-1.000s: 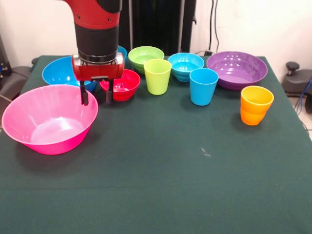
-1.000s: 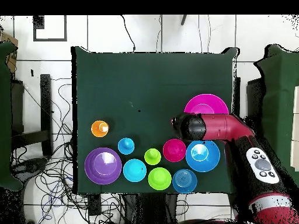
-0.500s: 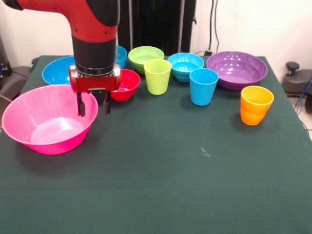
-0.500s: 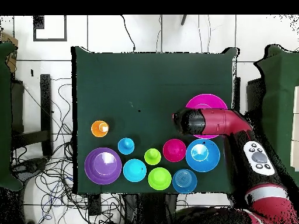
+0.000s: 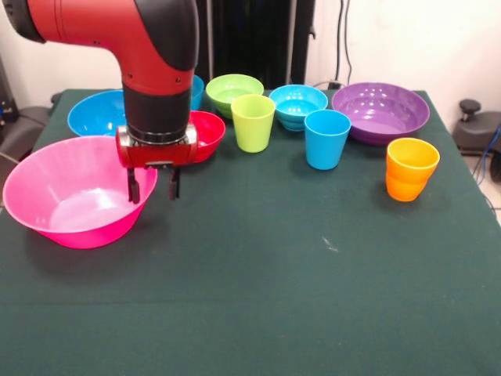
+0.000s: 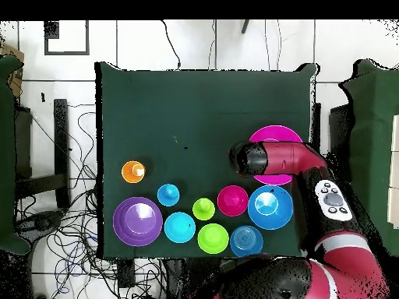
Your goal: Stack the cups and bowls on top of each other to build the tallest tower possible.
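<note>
The huge pink bowl (image 5: 70,196) stands at the front left of the table and also shows in the overhead view (image 6: 274,135). My gripper (image 5: 153,186) is open and empty at its right rim, one finger over the bowl and one outside it; from above the arm hides the gripper (image 6: 240,158). The large blue bowl (image 5: 92,113), small red bowl (image 5: 207,129), small blue bowl (image 5: 196,83), lime green bowl (image 5: 234,88), ribbed cyan bowl (image 5: 297,102) and wide purple bowl (image 5: 380,110) stand along the back. The lime green cup (image 5: 253,123), light blue cup (image 5: 326,139) and orange cup (image 5: 411,168) stand upright.
All the ware stands singly on the dark green tablecloth (image 5: 297,282). My arm (image 6: 296,160) reaches across the pink bowl in the overhead view. Cables lie on the floor around the table.
My gripper has moved a little lower at the pink bowl's right rim. It stays open. No ware has moved.
</note>
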`<act>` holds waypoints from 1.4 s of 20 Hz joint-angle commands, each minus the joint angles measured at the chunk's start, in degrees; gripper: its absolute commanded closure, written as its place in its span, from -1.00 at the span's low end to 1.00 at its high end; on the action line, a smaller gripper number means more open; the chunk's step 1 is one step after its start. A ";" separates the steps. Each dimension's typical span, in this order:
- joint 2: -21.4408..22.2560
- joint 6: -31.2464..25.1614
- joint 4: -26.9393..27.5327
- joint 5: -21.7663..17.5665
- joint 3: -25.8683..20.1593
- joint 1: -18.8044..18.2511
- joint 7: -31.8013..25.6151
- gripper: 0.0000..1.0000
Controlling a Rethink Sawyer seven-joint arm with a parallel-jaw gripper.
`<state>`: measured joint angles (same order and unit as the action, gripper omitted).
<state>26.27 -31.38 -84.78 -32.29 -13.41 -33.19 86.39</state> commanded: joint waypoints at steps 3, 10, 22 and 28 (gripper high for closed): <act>-3.49 1.89 4.67 -4.62 1.58 2.69 1.19 -1.00; -3.81 0.93 4.93 -3.85 2.62 2.93 0.36 -1.00; -3.67 -0.08 4.89 -2.59 3.06 3.17 0.10 1.00; -3.57 -0.03 5.23 -2.67 3.57 3.53 -0.13 1.00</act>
<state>24.95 -31.38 -81.99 -32.27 -8.18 -31.08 86.39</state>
